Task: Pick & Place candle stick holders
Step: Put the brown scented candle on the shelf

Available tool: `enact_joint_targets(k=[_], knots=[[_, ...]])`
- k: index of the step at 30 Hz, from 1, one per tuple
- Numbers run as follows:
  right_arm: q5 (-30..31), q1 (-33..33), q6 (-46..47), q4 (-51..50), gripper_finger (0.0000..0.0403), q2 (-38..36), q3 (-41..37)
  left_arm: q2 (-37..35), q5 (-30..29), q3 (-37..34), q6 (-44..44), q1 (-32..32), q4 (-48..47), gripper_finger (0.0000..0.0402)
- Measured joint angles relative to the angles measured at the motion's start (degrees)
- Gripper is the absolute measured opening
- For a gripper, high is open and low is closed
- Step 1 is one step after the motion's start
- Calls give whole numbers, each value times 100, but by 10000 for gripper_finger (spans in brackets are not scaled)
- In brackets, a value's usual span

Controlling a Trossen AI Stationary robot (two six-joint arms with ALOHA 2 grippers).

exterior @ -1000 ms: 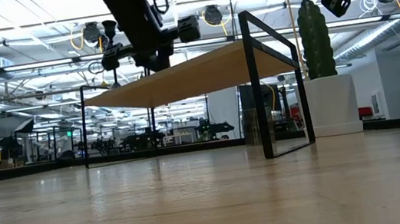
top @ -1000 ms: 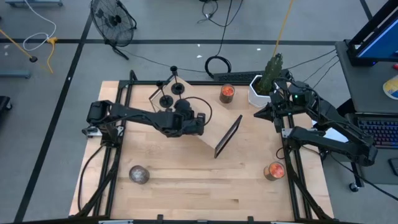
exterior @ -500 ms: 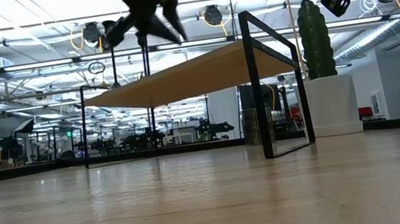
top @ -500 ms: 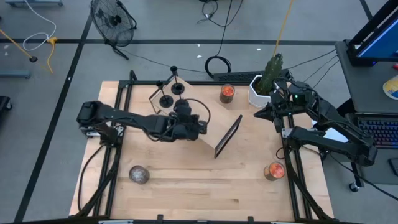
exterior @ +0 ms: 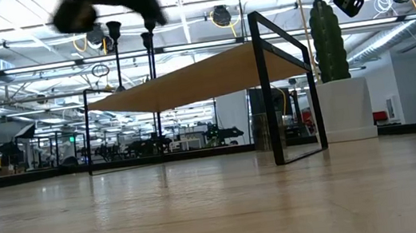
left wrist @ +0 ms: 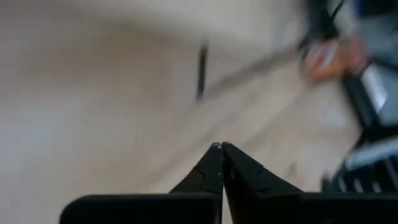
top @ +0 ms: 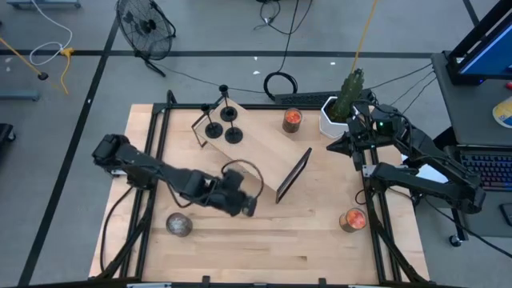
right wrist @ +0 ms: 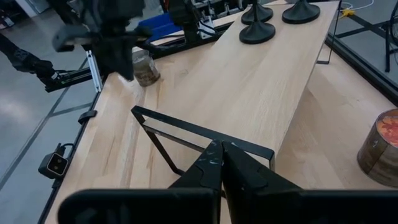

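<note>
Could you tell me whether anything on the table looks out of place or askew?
Nothing looks spilled or damaged. The wooden shelf lies at an angle to the table's edges rather than square with them, and the candle stick holders are bunched at its far end. The left gripper is shut and empty, and the right gripper waits near the plant pot.

Site was a robotics lab in an open industrial hall. Grey concrete floor (top: 64,120) with taped lines, floor fan (top: 146,26), loose cables (top: 280,80); ceiling trusses (exterior: 199,49) and strip lights beyond the table.
</note>
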Motion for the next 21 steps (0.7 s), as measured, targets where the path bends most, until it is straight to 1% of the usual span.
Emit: enact_joint_targets(k=[1, 3, 7, 9, 11, 14, 16, 21], knots=[[0, 0, 0, -2, 0, 0, 0, 1, 266, 0, -314, -82, -212, 4], [0, 0, 0, -2, 0, 0, 0, 2, 546, 0, -931, -263, -700, 6], [-2, 0, -89, -4, 0, 0, 0, -112, 622, 0, -2239, -705, -1757, 15], [-2, 0, -103, -4, 0, 0, 0, -197, 698, 2, -2754, -917, -2165, 12], [-1, 0, -105, -4, 0, 1, 0, -260, 902, 1, -3255, -1124, -2631, 6], [-2, 0, -96, -7, 0, 0, 0, -335, 1212, 0, -3831, -1369, -3215, 5], [-2, 0, -98, -5, 0, 2, 0, -383, 1401, 0, -4117, -1537, -3608, 15], [-1, 0, -48, -6, 0, 1, 0, -402, 1767, 0, -4462, -1828, -4376, 42]])
